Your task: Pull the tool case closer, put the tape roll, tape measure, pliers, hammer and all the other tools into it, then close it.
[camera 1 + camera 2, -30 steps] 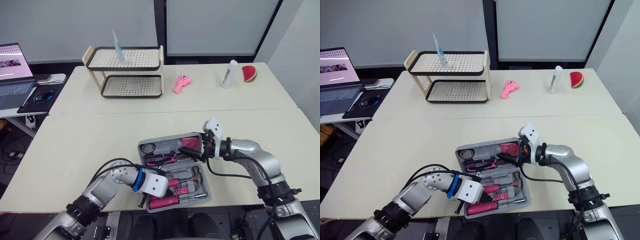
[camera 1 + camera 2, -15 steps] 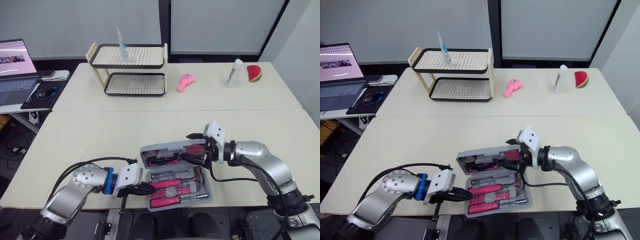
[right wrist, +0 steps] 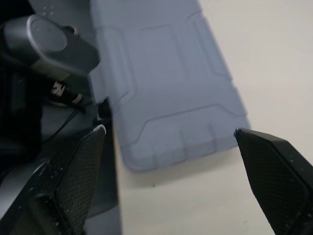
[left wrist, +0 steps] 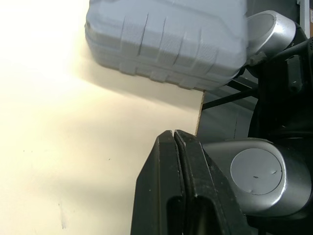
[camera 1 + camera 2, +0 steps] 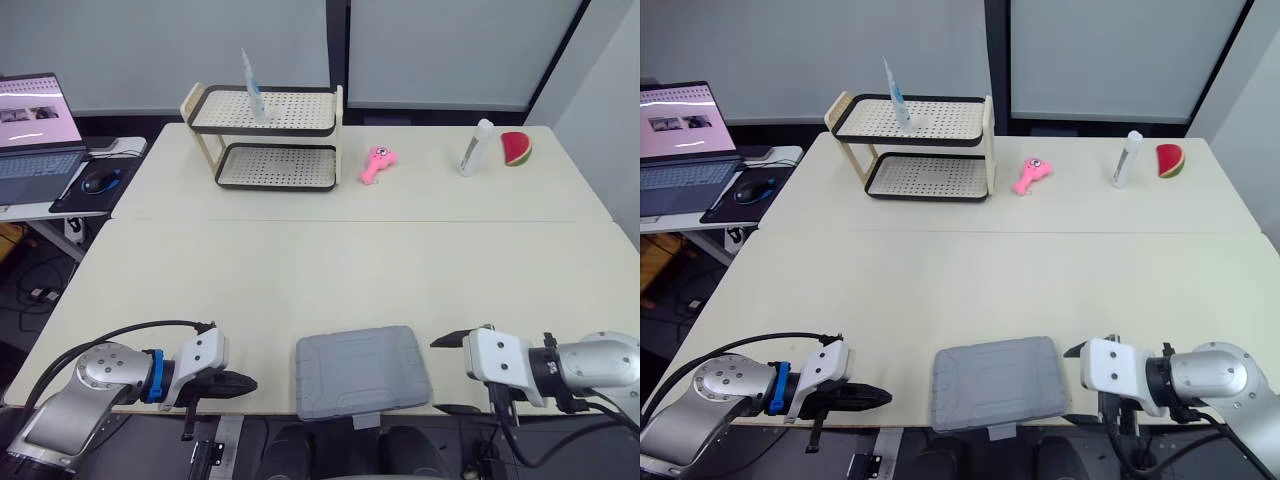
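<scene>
Left gripper (image 5: pixel 238 383), jaws pressed together and empty, hovers at the near edge of the table (image 5: pixel 300 270). The case (image 5: pixel 362 370) lies closed between the grippers, its front lip overhanging that edge; a stray nudge could tip it off. Right gripper (image 5: pixel 447 372) gapes wide, empty.

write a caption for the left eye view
Closed grey tool case at the table edge, between shut left end effector and open right end effector

No text, label, brand or number legible; laptop screen (image 5: pixel 38 97) at ten o'clock carries content too small to read.
</scene>
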